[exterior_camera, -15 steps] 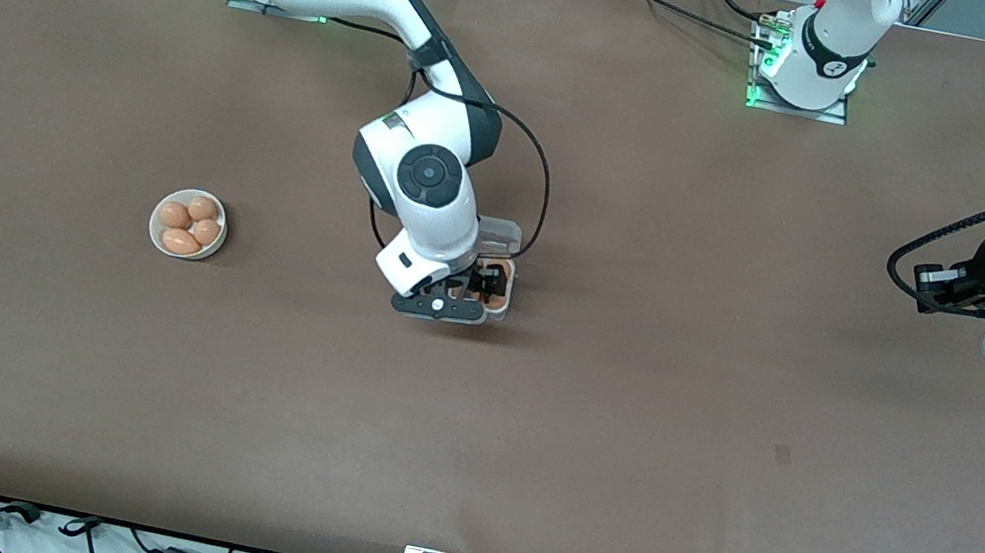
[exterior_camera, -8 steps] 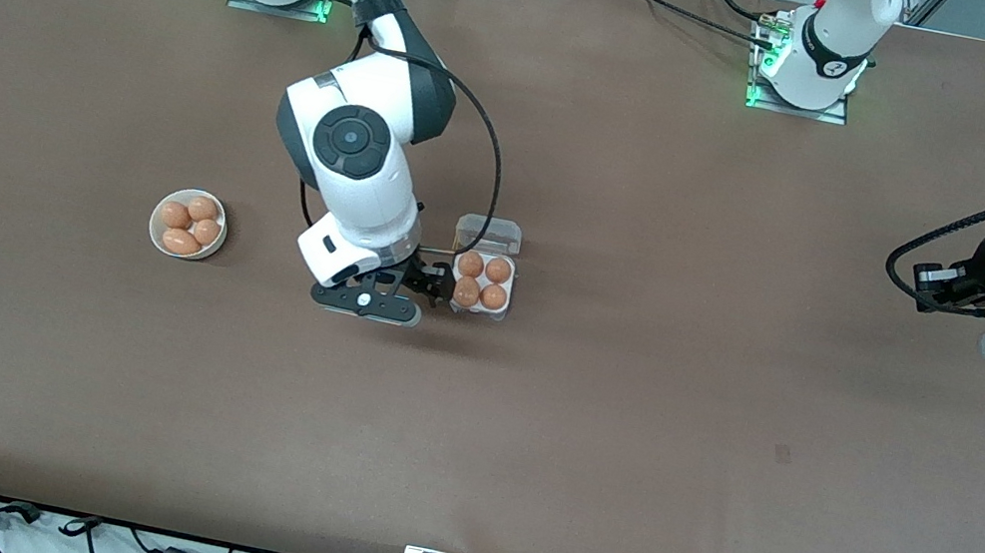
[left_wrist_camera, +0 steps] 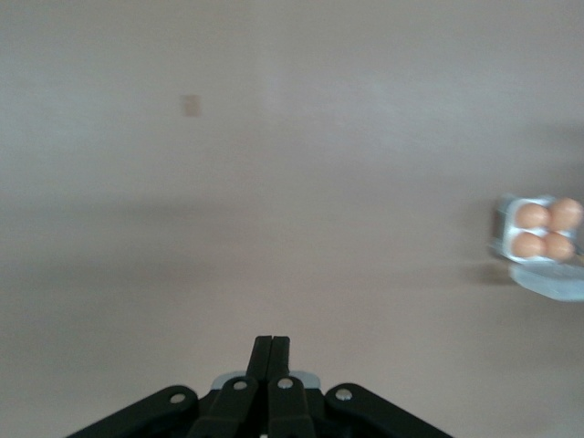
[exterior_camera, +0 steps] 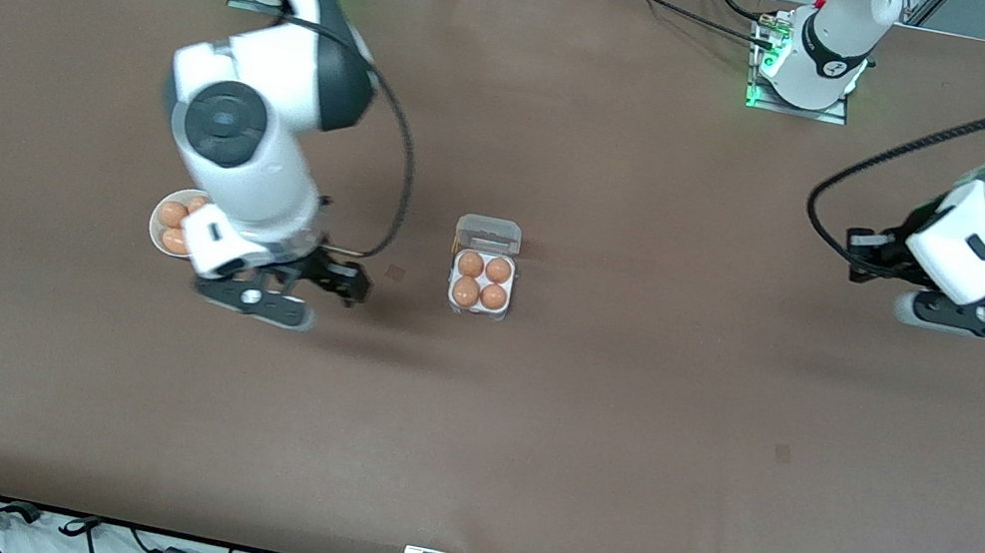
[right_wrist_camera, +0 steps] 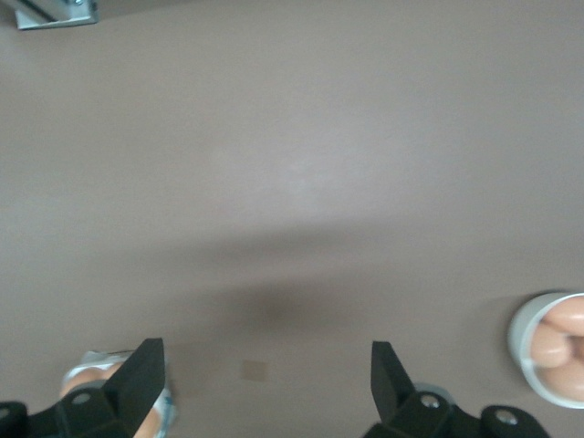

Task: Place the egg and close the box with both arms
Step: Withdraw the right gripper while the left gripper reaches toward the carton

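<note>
Since a second ago the right gripper (exterior_camera: 336, 282) has pulled away from the box (exterior_camera: 484, 267) and now hangs over bare table (exterior_camera: 622, 462) between the box and the white bowl (exterior_camera: 159, 226), toward the right arm's end of the table from the box. Its fingers (right_wrist_camera: 141, 376) are spread wide apart with nothing between them, touching nothing. The box stands near the middle of the table with its clear lid (exterior_camera: 489, 233) tipped back open on the side farther from the front camera. All four cells are filled; the egg (exterior_camera: 466, 292) sits in a cell on the nearer row, beside three others. The bowl, partly covered by the right arm's wrist, holds more eggs (exterior_camera: 173, 213).

The left gripper (left_wrist_camera: 271, 351) has also shifted in from the table's edge toward the box, yet it is well apart from it, over bare table toward the left arm's end. Its fingers are pressed together, empty.
</note>
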You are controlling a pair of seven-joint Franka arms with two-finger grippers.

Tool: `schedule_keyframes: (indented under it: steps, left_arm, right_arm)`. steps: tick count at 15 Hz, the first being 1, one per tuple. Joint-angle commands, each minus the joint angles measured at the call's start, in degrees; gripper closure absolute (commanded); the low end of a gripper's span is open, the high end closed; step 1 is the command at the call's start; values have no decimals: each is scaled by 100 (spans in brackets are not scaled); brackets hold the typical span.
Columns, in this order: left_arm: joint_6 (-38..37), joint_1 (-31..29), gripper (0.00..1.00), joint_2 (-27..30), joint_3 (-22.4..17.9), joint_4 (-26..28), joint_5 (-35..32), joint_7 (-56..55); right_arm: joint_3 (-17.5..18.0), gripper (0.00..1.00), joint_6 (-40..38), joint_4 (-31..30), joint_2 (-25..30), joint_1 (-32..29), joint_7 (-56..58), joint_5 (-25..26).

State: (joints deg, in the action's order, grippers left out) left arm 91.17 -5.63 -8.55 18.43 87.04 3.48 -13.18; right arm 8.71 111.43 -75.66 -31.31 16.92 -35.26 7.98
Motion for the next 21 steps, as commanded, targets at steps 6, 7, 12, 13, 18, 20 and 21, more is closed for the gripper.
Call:
schedule_keyframes:
  steps: [6, 7, 12, 13, 18, 20, 21]
  left_arm:
    - [85, 36, 99, -164, 810, 102, 320, -491]
    - [94, 44, 99, -208, 907, 102, 320, -554]
    - [559, 596, 99, -577, 1136, 94, 259, -1317]
    - [629, 694, 100, -595, 1136, 102, 241, -1449]
    - [1173, 1089, 100, -1051, 1136, 50, 241, -1512]
    - [1472, 1231, 100, -1270, 1136, 50, 232, -1678]
    - [1613, 1266, 100, -1358, 1127, 50, 232, -1792]
  right_arm:
    - [96, 0, -806, -37, 476, -1418, 2100, -120]
    - [79, 0, -920, -37, 538, -1541, 2276, -252]
    - [-140, 0, -1369, -11, 784, -2035, 3024, -639]
    - [-324, 0, -1500, -11, 897, -1991, 3042, -648]
    - [-694, 0, -2238, 199, 1312, -1964, 3357, -657]
    - [-800, 0, -2354, 297, 1312, -1964, 3578, -736]
    - [-801, 0, -2362, 297, 1338, -1982, 3604, -745]
